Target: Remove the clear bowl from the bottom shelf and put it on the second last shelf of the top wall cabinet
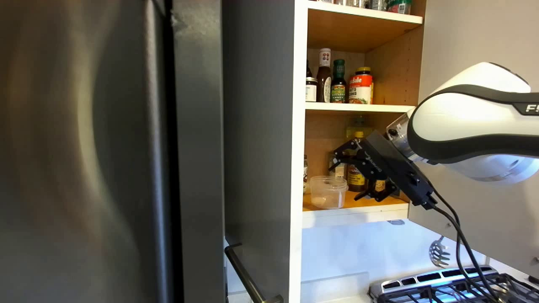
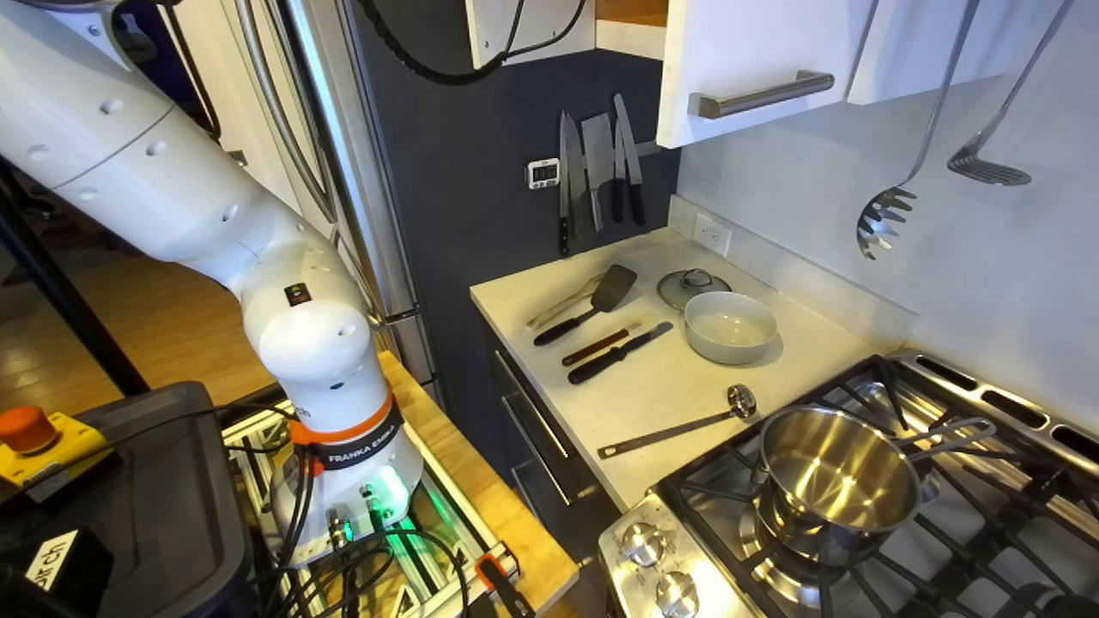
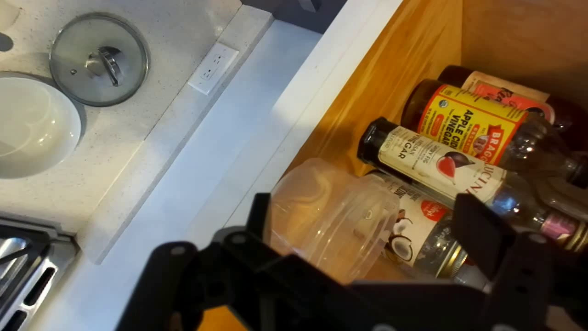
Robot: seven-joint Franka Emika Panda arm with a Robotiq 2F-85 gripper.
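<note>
The clear bowl (image 1: pixel 327 193), a see-through plastic tub, stands upright on the bottom shelf (image 1: pixel 358 213) of the open wall cabinet, near its front edge. My gripper (image 1: pixel 345 182) is open and tilted, to the right of the bowl in that exterior view, with its upper finger above the rim. In the wrist view the bowl (image 3: pixel 312 211) shows between the spread fingers of the gripper (image 3: pixel 365 207); I cannot tell if they touch it. The shelf above (image 1: pixel 358 107) is the second last. The other exterior view shows neither the bowl nor the gripper.
On the bottom shelf, a vinegar bottle (image 3: pixel 441 161), an apple cider vinegar bottle (image 3: pixel 473 122) and a coconut-labelled jar (image 3: pixel 409 220) stand close to the bowl. The shelf above holds a red-labelled can (image 1: pixel 361 87) and several bottles. An open cabinet door (image 1: pixel 467 42) stands beside the arm.
</note>
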